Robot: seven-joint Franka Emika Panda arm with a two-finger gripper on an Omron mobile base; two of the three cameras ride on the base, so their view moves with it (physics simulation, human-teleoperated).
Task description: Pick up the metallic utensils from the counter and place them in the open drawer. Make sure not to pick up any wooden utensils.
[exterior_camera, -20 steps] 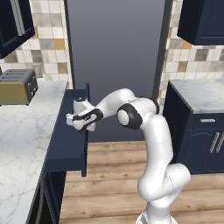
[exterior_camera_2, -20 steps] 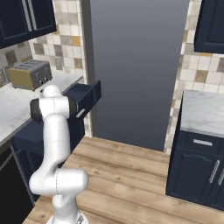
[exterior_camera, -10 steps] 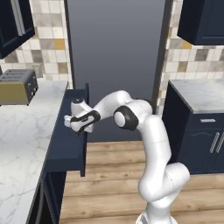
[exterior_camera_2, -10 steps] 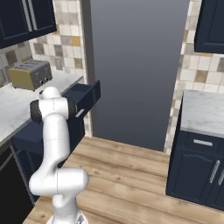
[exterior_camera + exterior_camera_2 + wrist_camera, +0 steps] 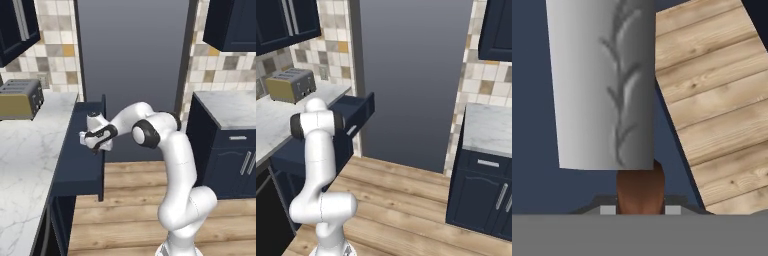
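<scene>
My gripper (image 5: 93,142) hangs over the open drawer (image 5: 75,165), a shallow navy box pulled out beside the marble worktop. In the hand view the gripper (image 5: 640,210) is shut on the dark brown handle of a metallic utensil (image 5: 602,85). Its broad grey blade points away from the hand, above the navy drawer floor (image 5: 532,125). From the right base view the drawer (image 5: 358,111) shows behind my arm, which hides the hand. The wooden utensils are out of view.
A yellowish toaster (image 5: 20,99) stands on the marble worktop (image 5: 25,150) left of the drawer. Wooden floor (image 5: 722,100) lies beyond the drawer's front panel (image 5: 102,150). Navy cabinets (image 5: 225,150) stand to the right, and a tall grey panel (image 5: 130,60) is behind.
The hand has sunk slightly toward the drawer, keeping its hold on the utensil. The drawer has slid a little further open. Otherwise the scene is the same.
</scene>
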